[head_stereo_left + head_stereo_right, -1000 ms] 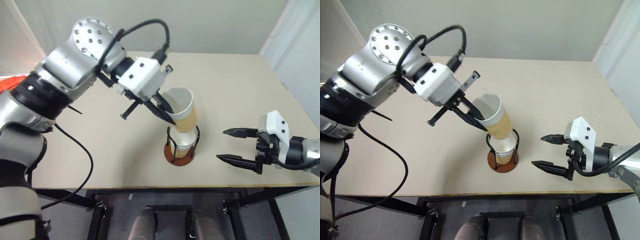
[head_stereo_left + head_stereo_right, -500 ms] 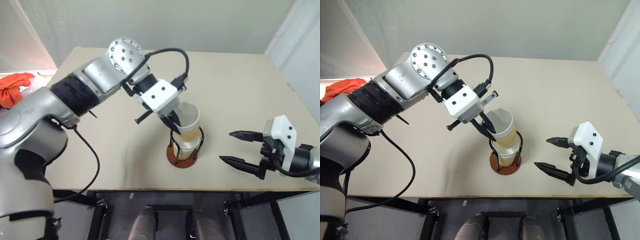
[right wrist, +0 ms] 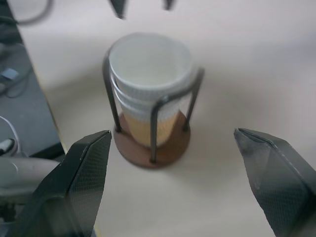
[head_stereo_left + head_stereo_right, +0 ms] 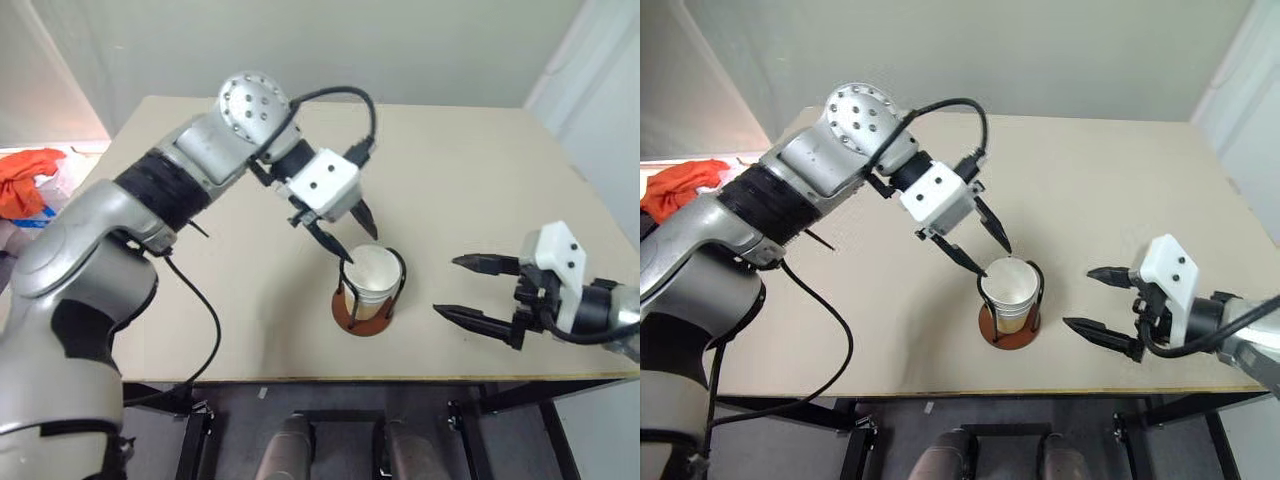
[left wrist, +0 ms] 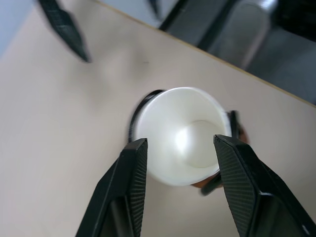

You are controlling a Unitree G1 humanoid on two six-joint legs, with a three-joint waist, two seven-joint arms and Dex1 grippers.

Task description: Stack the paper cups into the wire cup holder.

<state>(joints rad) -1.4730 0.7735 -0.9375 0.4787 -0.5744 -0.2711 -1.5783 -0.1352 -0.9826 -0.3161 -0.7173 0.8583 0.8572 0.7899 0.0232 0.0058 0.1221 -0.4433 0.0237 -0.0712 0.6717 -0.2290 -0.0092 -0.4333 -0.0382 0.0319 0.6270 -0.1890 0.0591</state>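
While your left tool (image 4: 351,236) hangs just above the paper cups (image 4: 369,280), its 2 black fingers (image 5: 132,182) stand apart and hold nothing. From the left wrist view, 1 finger sits on each side of the top cup's white rim, and you can see gaps between the fingers and the cup.

The cups sit stacked inside the wire cup holder (image 4: 365,312). You can see at least 2 white rims, one nested in the other, with the pale yellow-orange side of a cup showing lower down between the black wires. I cannot tell for sure how many cups are in the stack. The stack stands upright, and its top rim sits about level with the tops of the wire loops.

The holder stands on the table (image 4: 470,180), near the near edge and close to the middle. Its round reddish-brown base lies flat on the table.

Your right tool (image 4: 468,291) hovers to the right of the holder, well apart from it. Its 2 fingers stand wide apart and hold nothing, and they point left toward the holder.

Far off on the left, past the table edge, lies an orange cloth (image 4: 28,172).
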